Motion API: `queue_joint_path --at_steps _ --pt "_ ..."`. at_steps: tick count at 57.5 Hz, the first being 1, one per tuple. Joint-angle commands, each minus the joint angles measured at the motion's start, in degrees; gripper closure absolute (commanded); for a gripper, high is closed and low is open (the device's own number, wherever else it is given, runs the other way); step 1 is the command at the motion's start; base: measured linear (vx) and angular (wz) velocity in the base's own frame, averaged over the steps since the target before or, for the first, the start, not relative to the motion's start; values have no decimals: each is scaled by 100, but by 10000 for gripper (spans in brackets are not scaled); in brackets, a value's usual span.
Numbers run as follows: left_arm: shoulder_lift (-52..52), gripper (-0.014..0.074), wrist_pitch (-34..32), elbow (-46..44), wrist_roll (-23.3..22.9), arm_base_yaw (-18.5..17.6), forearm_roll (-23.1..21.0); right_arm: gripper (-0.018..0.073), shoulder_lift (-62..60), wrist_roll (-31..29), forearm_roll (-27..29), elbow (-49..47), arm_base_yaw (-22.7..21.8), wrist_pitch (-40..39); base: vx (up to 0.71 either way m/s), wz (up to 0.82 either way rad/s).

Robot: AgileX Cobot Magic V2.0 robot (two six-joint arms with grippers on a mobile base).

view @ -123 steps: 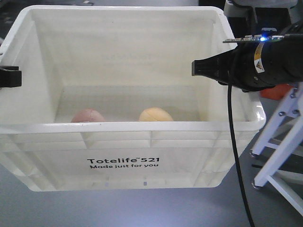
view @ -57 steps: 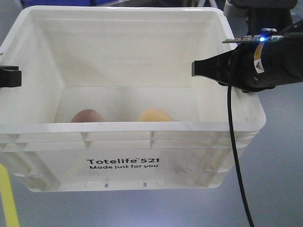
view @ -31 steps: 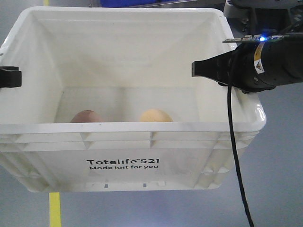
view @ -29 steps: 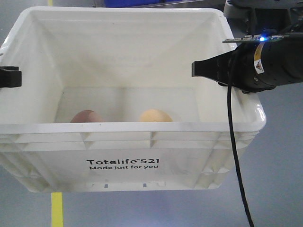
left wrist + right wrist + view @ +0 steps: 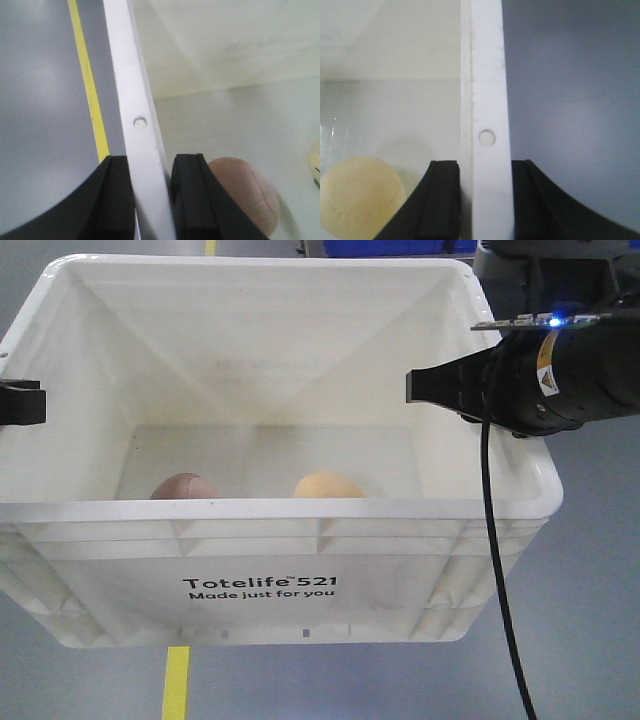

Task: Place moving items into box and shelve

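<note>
The white box (image 5: pixel 260 585), printed "Totelife 521", hangs above the grey floor, held by both grippers. The pinkish-brown lump (image 5: pixel 185 486) and the yellow-orange lump (image 5: pixel 328 484) lie on its bottom. My left gripper (image 5: pixel 150 197) is shut on the box's left rim (image 5: pixel 137 125), with the pinkish lump (image 5: pixel 245 192) just inside. My right gripper (image 5: pixel 485 200) is shut on the box's right rim (image 5: pixel 487 100), with the yellow lump (image 5: pixel 360 197) inside. In the front view the left gripper (image 5: pixel 20 403) shows at the left edge and the right gripper (image 5: pixel 435 385) at the right wall. The shelf is out of view.
Grey floor lies all around under the box. A yellow floor line (image 5: pixel 176 682) runs below the box and shows in the left wrist view (image 5: pixel 90 95). Blue bins (image 5: pixel 390 246) are at the far top edge. A black cable (image 5: pixel 495 570) hangs from the right arm.
The box stays held the same way by both grippers. The background has shifted: the white frame at right is gone and the yellow floor line has moved rightward under the box.
</note>
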Motion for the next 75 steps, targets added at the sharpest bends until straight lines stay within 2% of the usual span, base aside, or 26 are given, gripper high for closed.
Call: queue_joint_path --at_steps 1,39,75 --pt "-149 477 -890 -247 93 -88 -148 484 -194 -66 -577 -214 38 -564 4 39" --pt "-149 477 -890 -247 93 -88 -148 484 -194 -66 -577 -214 38 -564 11 34" --pt "-149 477 -890 -247 93 -88 -148 484 -194 -66 -577 -214 38 -564 27 14"
